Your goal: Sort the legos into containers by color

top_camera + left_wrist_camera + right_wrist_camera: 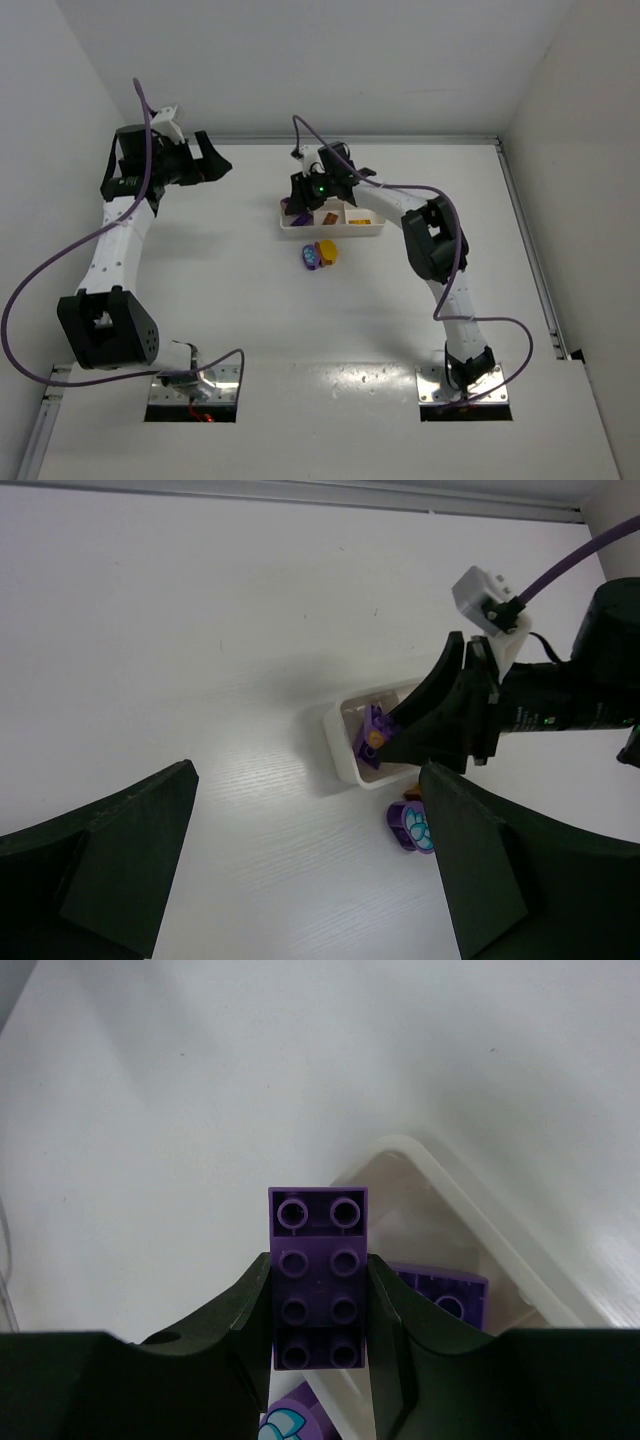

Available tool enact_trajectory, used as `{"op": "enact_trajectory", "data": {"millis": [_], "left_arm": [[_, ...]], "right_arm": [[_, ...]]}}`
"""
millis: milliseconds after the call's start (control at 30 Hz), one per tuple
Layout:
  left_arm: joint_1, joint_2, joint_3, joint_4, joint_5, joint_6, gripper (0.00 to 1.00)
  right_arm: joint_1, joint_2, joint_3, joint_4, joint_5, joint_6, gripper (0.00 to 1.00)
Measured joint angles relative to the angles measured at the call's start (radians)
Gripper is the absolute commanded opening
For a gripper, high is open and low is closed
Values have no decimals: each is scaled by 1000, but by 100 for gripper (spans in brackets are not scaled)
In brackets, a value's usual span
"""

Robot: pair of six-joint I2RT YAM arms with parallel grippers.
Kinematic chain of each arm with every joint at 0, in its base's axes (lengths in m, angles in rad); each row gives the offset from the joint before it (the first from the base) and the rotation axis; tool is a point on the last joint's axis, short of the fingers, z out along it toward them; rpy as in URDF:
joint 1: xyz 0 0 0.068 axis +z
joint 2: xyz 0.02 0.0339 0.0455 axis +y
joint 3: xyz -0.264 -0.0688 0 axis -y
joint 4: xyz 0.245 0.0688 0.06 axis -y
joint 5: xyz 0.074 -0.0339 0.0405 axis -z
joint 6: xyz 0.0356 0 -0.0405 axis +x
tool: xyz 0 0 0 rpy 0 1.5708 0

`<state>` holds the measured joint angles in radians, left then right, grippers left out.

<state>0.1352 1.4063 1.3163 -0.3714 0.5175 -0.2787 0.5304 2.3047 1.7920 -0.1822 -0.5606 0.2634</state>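
Observation:
My right gripper (303, 198) is shut on a purple two-by-four lego (318, 1275) and holds it over the left end compartment of the white tray (333, 234). Another purple lego (446, 1296) lies in that compartment. The middle and right compartments each hold an orange lego (329, 217). In front of the tray, a rounded purple lego with a light blue spot (311, 258) and a yellow-orange lego (328, 251) lie side by side on the table. My left gripper (206, 159) hangs open and holds nothing, far to the left of the tray. Its wrist view shows the tray (343, 755) and the rounded lego (412, 826).
The white table ends at a wall along the back and at side walls left and right. Purple cables loop from both arms. Two metal base plates (192, 392) sit at the near edge.

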Motion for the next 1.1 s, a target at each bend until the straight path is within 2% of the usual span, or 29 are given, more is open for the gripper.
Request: {"op": "enact_trajectory", "data": {"millis": [100, 133, 233, 267, 300, 533, 633, 700, 767, 867, 933, 1033, 1100], "left_arm": [[8, 0, 0, 3, 14, -5, 100], [10, 0, 0, 5, 18, -8, 100], [11, 0, -5, 13, 26, -14, 100], [11, 2, -6, 13, 28, -17, 100], [11, 3, -6, 14, 30, -19, 100], [11, 4, -20, 26, 47, -22, 100], [10, 2, -53, 43, 63, -14, 100], [3, -6, -86, 47, 72, 3, 93], [-13, -21, -126, 43, 78, 44, 91], [-76, -48, -162, 17, 83, 147, 93], [-136, -61, -164, -11, 98, 235, 95], [-239, -79, -167, -66, 127, 405, 97], [-306, -89, -187, -98, 131, 509, 94]], "right_arm": [[18, 26, 11, -8, 15, 0, 15], [21, 29, 11, -13, 20, 0, 23], [26, 34, 11, -21, 53, 1, 40], [26, 34, 11, -24, 64, 2, 49], [26, 34, 12, -26, 74, 5, 52], [27, 34, 12, -29, 109, 6, 64], [29, 22, 1, -28, 110, 10, 64], [29, -8, -25, -30, 106, 19, 67], [27, -66, -65, -35, 101, 29, 71], [8, -203, -142, -51, 83, 35, 80], [-30, -318, -189, -58, 55, 23, 81], [-150, -487, -240, -87, 4, -13, 82], [-240, -570, -277, -113, -39, -42, 82]]}}
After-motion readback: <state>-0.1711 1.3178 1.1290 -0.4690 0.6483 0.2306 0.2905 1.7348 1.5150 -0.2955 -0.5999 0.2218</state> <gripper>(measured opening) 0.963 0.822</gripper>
